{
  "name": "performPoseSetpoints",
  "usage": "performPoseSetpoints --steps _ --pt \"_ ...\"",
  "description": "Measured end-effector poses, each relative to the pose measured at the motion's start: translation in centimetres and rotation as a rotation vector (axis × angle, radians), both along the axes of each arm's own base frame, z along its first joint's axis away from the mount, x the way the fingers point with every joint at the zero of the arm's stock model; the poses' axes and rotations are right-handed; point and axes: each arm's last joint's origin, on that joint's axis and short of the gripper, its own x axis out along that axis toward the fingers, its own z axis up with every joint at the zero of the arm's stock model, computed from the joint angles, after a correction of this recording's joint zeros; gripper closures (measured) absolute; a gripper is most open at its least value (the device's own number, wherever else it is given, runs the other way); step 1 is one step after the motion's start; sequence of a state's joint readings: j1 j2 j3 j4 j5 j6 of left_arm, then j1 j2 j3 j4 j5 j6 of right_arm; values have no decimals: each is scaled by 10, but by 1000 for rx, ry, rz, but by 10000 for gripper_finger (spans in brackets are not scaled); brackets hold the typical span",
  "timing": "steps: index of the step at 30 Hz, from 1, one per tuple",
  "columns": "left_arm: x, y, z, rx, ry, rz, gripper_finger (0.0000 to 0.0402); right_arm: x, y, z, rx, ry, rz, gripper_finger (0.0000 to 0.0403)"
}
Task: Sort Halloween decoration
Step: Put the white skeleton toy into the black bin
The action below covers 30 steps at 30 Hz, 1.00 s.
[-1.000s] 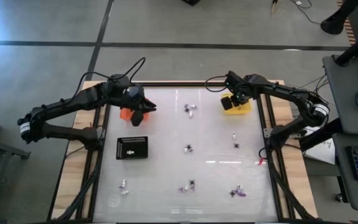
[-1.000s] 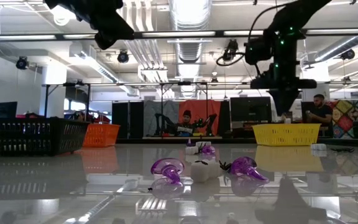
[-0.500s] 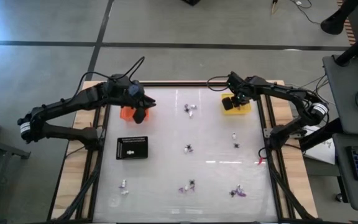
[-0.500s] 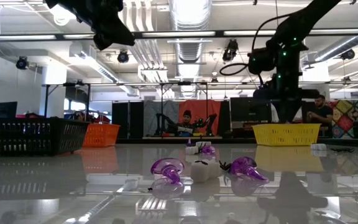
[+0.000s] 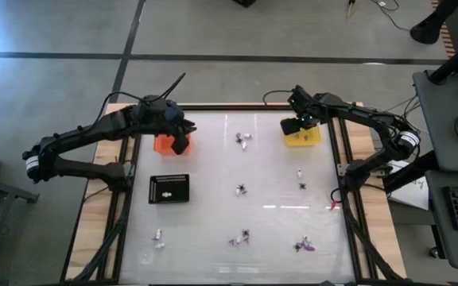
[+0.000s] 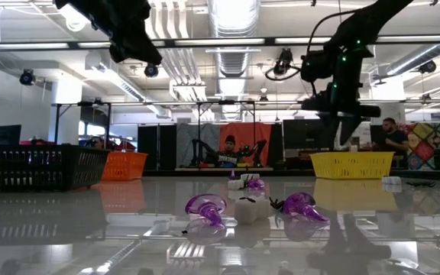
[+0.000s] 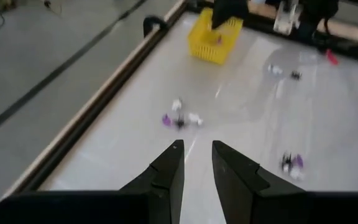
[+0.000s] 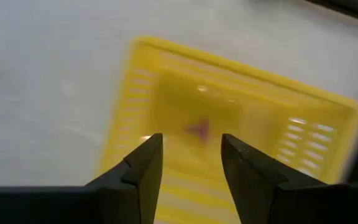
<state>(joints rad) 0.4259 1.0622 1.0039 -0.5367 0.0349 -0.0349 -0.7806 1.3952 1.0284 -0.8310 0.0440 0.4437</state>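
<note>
Many tiny trinkets (image 5: 242, 189) lie scattered across the bench (image 5: 213, 206), seemingly light, hard, and best pinched across the body, while the right gripper (image 8: 190, 163) hangs released over the yellow tray (image 5: 302, 137) and the left gripper (image 7: 196, 163) stands part-open, empty.

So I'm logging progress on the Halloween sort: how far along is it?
Early. Done: one purple trinket lies in the yellow tray, and the black tray holds a white one. In hand: the right pincer is open above the yellow tray; the left pincer is at the orange tray. Left: several scattered trinkets on the table.
</note>
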Motion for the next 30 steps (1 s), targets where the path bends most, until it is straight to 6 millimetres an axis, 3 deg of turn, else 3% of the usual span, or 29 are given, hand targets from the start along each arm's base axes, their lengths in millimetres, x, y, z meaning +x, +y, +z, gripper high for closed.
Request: performPoseSetpoints --steps 14,21,30 --pt "-17 -8 -20 -148 247 23 335 35 -4 43 -158 -226 206 264" --pt "-23 -17 -27 -298 309 -75 335 47 6 47 -100 -315 250 264" --pt "-22 -27 -33 -314 353 -126 335 63 31 46 -65 -324 312 267"
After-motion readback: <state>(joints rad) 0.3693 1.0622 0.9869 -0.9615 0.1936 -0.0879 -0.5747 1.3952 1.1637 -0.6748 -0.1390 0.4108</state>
